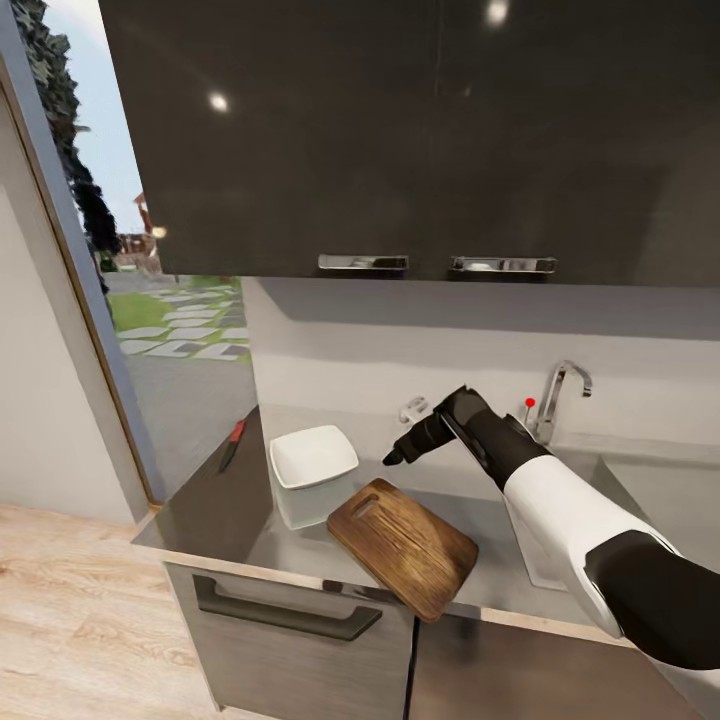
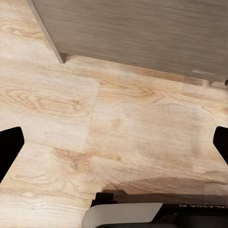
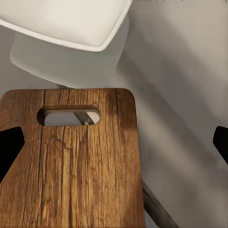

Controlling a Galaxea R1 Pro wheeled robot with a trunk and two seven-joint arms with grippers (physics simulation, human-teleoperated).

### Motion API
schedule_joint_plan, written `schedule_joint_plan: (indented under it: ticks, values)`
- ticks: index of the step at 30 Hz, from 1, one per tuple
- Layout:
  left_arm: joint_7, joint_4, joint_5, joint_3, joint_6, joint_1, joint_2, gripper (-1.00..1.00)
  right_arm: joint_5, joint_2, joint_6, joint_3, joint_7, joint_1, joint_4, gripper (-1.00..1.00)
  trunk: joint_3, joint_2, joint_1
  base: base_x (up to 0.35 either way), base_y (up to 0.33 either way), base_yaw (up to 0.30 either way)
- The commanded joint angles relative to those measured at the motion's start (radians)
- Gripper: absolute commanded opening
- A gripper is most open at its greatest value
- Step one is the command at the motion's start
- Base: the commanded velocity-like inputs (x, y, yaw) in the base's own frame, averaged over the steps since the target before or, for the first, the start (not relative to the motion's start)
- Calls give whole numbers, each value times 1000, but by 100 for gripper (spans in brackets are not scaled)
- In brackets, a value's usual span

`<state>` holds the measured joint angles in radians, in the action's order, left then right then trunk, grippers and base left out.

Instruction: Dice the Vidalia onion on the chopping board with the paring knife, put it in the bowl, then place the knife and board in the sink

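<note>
The dark-brown chopping board (image 1: 403, 545) lies at an angle on the grey countertop (image 1: 215, 505), one corner past the front edge. The white bowl (image 1: 313, 455) stands just left of its slotted end and looks empty. Far left on the countertop lies the paring knife (image 1: 232, 444). My right gripper (image 1: 392, 458) hovers above the board's slot end, right of the bowl. In the right wrist view the gripper (image 3: 114, 147) is open over the board (image 3: 71, 171) and bowl (image 3: 66, 19). My right arm hides most of the sink. The Vidalia onion is out of view.
The chrome tap (image 1: 563, 392) with its red knob (image 1: 529, 403) rises behind my right arm. Dark wall cabinets (image 1: 400, 130) hang overhead. A window opening (image 1: 170, 330) is at the left. My open left gripper (image 2: 114, 147) points at wooden floor (image 2: 95, 118) beside a cabinet base (image 2: 142, 33).
</note>
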<state>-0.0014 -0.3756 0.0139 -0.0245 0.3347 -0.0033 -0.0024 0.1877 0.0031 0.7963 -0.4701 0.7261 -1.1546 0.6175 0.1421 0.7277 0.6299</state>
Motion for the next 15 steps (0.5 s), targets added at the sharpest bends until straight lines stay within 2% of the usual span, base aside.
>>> schedule_joint_plan:
  ticks: [1,15]
  values:
    - [0,0,1,-2,2,0,0,100,10,0,-7,0,8,-1,-3,100,2,1,0,2,2,0]
    - [0,0,1,-2,3,0,0,100,10,0,-22,-2,9,2,-10,100,4,1,0,0,0,0]
